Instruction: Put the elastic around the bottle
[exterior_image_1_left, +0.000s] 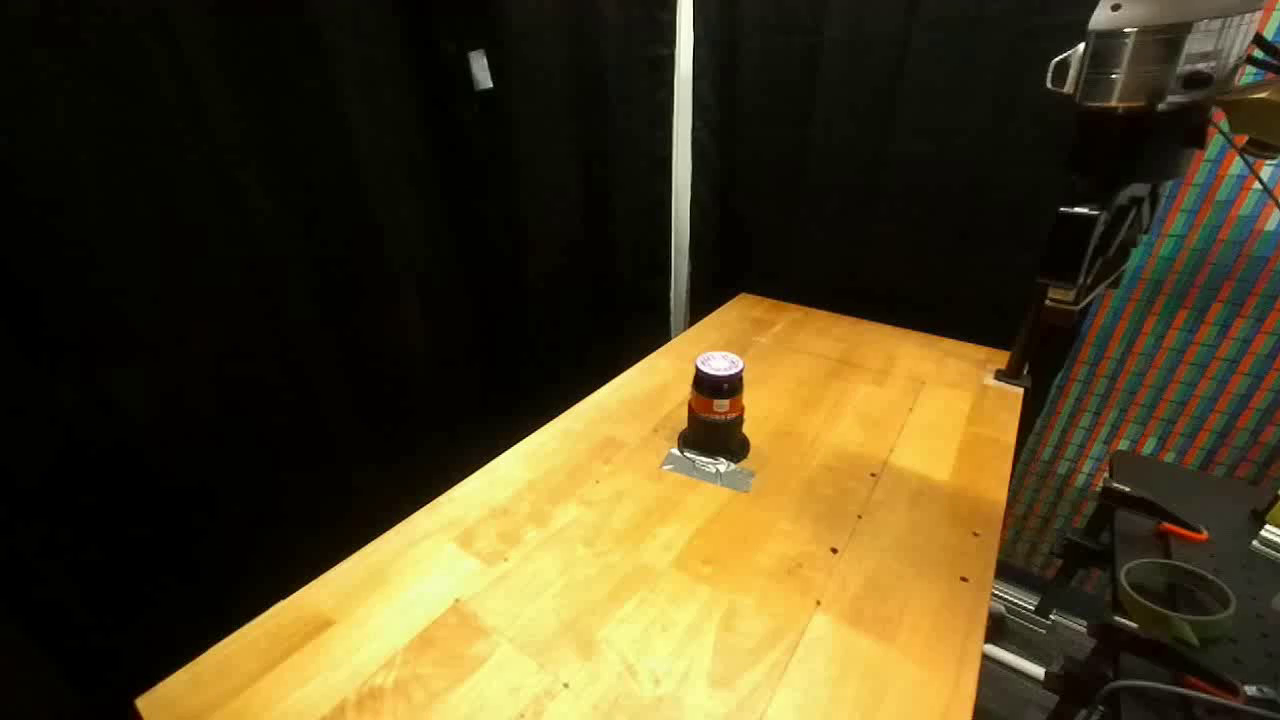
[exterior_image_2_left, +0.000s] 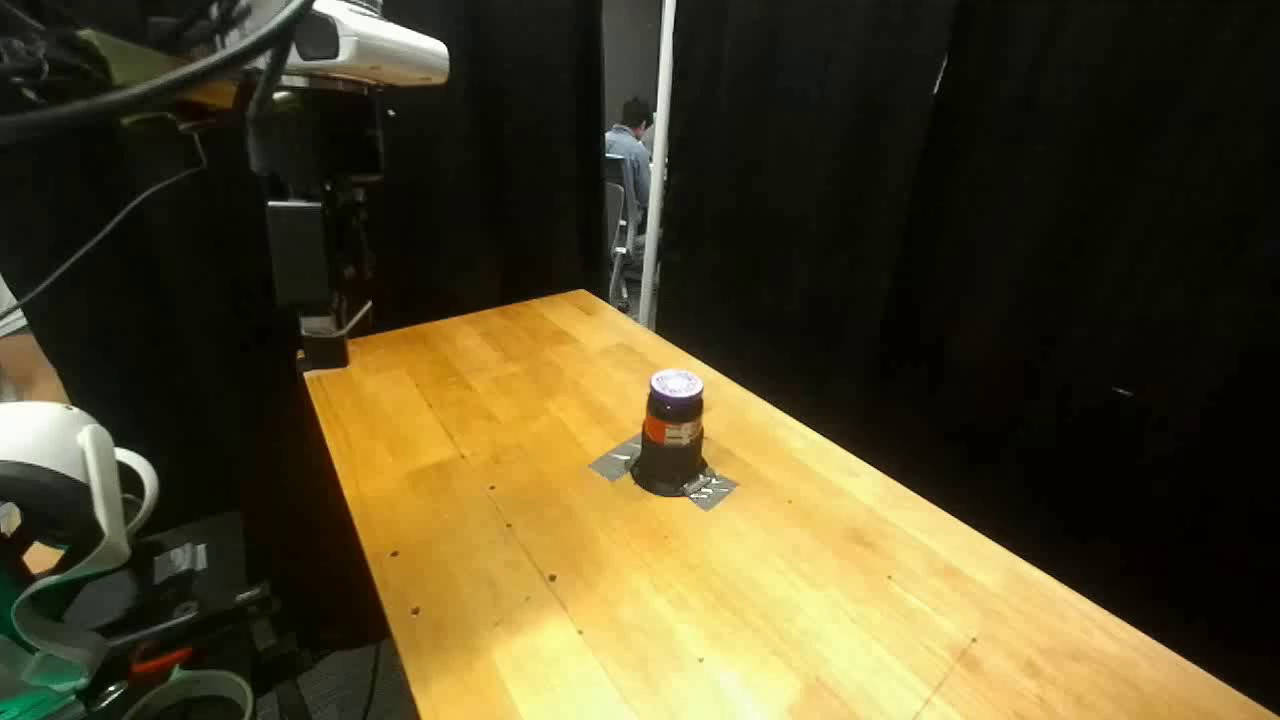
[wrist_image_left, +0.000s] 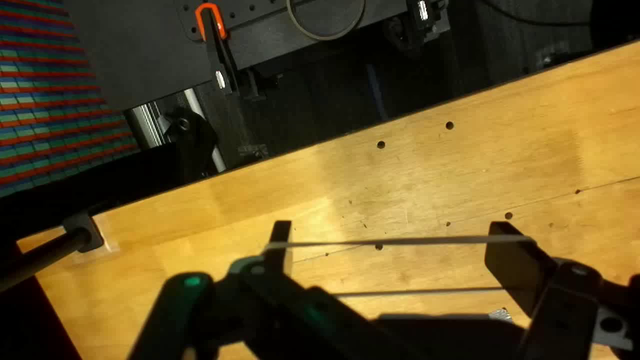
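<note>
The bottle (exterior_image_1_left: 717, 403) stands upright on the wooden table, also in an exterior view (exterior_image_2_left: 674, 430). It has a dark cap with a pale printed top and an orange label. Its lower part sits in a black round base (exterior_image_1_left: 714, 440). My gripper (wrist_image_left: 391, 240) is open, high over the table's far corner and well away from the bottle. The grey elastic (wrist_image_left: 400, 241) is stretched as a loop around both fingers. In both exterior views my gripper (exterior_image_1_left: 1085, 285) (exterior_image_2_left: 335, 320) is dark against black. The bottle does not show in the wrist view.
Grey tape (exterior_image_1_left: 706, 470) (exterior_image_2_left: 712, 490) fixes the base to the wooden table (exterior_image_1_left: 600, 580). A black post mount (wrist_image_left: 84, 232) is at the table's corner. Beside the table stands a dark cart with a tape roll (exterior_image_1_left: 1178, 600) and an orange-handled tool (wrist_image_left: 212, 20). Black curtains surround the table.
</note>
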